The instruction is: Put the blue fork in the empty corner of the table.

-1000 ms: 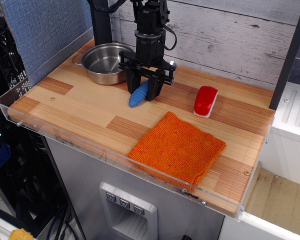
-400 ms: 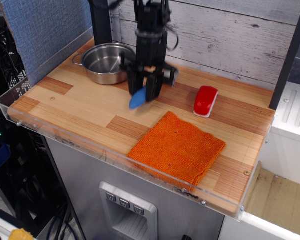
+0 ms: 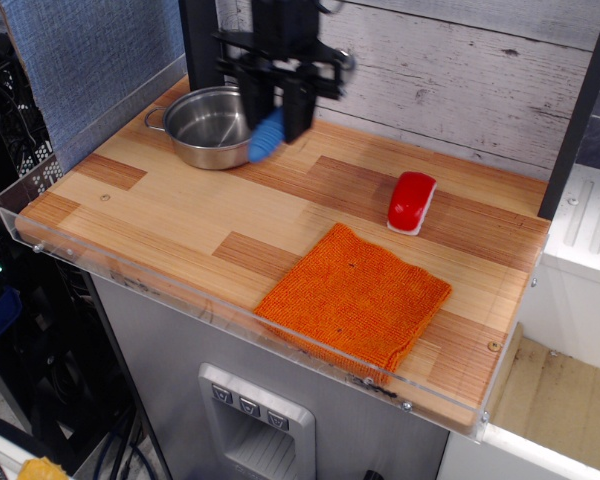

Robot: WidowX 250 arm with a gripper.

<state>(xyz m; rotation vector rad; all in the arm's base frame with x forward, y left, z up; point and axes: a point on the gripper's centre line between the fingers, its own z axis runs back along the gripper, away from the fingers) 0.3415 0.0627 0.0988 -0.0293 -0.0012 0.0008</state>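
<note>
There is 1 view only, so no overlap with another. The camera sits high, in front of the table (image 3: 180,215) and off toward its right front corner, looking down and across at a slant. It is far enough back to take in the whole top, the grey base below, the plank wall (image 3: 460,70) behind and the blue panel (image 3: 90,50) at the left end; the arm (image 3: 280,20) is cut off by the top edge
</note>
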